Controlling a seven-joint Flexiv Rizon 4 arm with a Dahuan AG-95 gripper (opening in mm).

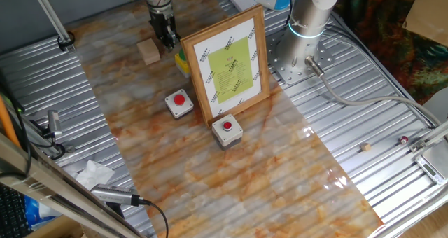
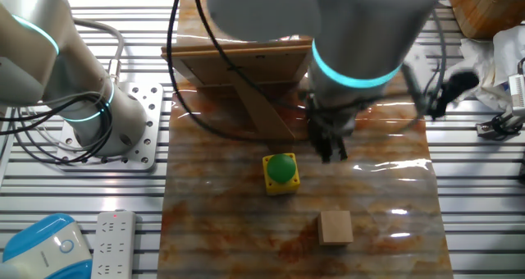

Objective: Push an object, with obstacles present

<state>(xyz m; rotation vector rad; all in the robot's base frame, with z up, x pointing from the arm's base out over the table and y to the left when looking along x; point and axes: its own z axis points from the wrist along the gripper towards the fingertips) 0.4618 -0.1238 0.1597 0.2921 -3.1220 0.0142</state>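
Marbled tabletop [image 1: 210, 175]: hand [image 1: 166, 38], fingers closed w/ nothing between, hovers well above it. No push under way; frame [image 1: 231, 63] and buttons [image 1: 179, 103] near.

- One fixed view looks down from high at the front of the table [image 1: 210, 175], facing the arm base [image 1: 308, 21].
- The other fixed view sits behind, nearer, facing back.
- Both show the cube [image 1: 148, 51] [image 2: 335, 227] and picture [image 1: 229, 63] [image 2: 238, 74].

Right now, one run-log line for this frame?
gripper: low, not touching wooden cube | yellow box with green button near fingers | framed picture upright | red-button boxes beyond
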